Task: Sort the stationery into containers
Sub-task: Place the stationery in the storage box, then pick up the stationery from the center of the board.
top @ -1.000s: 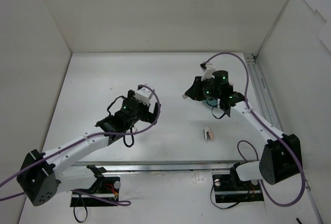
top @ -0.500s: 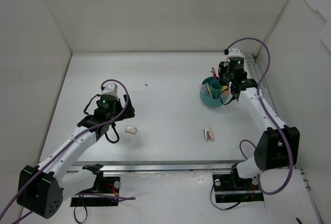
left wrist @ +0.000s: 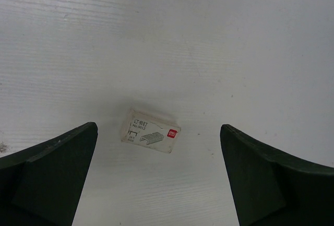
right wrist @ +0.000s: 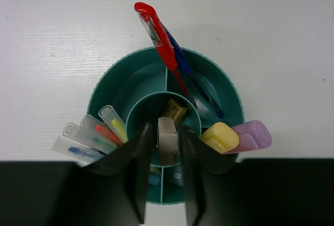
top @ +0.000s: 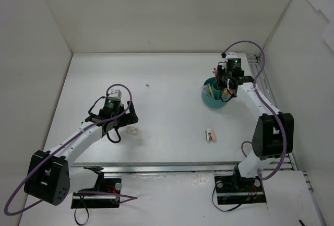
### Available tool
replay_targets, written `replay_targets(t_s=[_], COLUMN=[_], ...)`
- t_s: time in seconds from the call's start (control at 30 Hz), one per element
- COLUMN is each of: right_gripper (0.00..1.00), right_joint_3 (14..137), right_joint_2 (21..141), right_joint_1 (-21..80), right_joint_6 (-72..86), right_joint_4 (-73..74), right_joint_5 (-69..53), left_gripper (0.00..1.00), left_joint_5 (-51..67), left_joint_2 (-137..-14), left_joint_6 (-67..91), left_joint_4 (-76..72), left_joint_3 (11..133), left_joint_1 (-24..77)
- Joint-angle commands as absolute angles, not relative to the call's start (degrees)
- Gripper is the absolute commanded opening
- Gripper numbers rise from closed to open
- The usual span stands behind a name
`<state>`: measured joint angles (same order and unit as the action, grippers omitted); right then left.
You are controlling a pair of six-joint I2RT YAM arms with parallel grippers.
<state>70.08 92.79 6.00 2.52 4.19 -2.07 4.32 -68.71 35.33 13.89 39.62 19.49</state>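
The right gripper is clenched on a white eraser just above the round middle compartment of the teal organiser, so the drop-off is in hand. It next needs only to part its jaws so the eraser falls beside the tan one. Well left of the organiser, the left gripper stands released astride a staple box on the desk, apart from it, and must lower and close.

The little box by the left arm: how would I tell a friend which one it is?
Find the white table, then follow the left arm to its open fingers. Framed between them lies a small pale box with staples drawn on it and a red logo, unlike the white-and-pink piece farther right.
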Motion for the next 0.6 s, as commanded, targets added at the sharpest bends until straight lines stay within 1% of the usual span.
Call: replay_targets(t_s=[0.0, 0.07, 0.13, 0.23, 0.27, 0.3, 0.37, 0.4, 0.57], right_gripper=[0.28, 0.38, 0.40, 0.51, 0.62, 0.66, 0.95, 0.98, 0.98], right_joint_3=[72.69, 72.42, 72.33, 71.81, 71.46, 71.28, 70.41, 70.05, 67.07], right_joint_2=[92.55, 92.20, 91.50, 90.01, 88.61, 87.98, 85.27, 84.30, 77.88], right_joint_1=[5.71, 5.63, 5.71, 5.80, 5.71, 5.71, 5.71, 5.71, 5.80], right_joint_6=[2.37, 2.37, 2.55, 2.55, 2.55, 2.55, 2.46, 2.46, 2.37], right_joint_4=[2.20, 2.20, 2.20, 2.37, 2.29, 2.29, 2.29, 2.37, 2.20], right_joint_5=[-2.90, -2.81, -3.42, -5.44, -6.75, -7.29, -8.43, -8.87, -9.58], left_gripper=[1.00, 1.00, 1.00, 1.00, 1.00, 1.00, 1.00, 1.00, 1.00], left_joint_5=[5.01, 4.84, 4.66, 4.83, 4.83, 5.10, 4.75, 4.22, 2.20], left_joint_2=[-68.29, -68.38, -68.90, -69.78, -70.05, -70.66, -71.54, -72.33, -74.61], left_joint_6=[37.00, 36.83, 36.65, 36.30, 36.12, 36.12, 37.17, 37.87, 45.69], left_joint_4=[11.34, 11.25, 11.34, 10.99, 10.99, 10.99, 12.03, 12.65, 20.20], left_joint_3=[40.52, 40.17, 40.25, 40.17, 40.17, 40.08, 40.86, 41.04, 43.33], left_joint_1=[19.07, 19.07, 19.07, 19.07, 19.07, 19.07, 19.07, 19.07, 20.21])
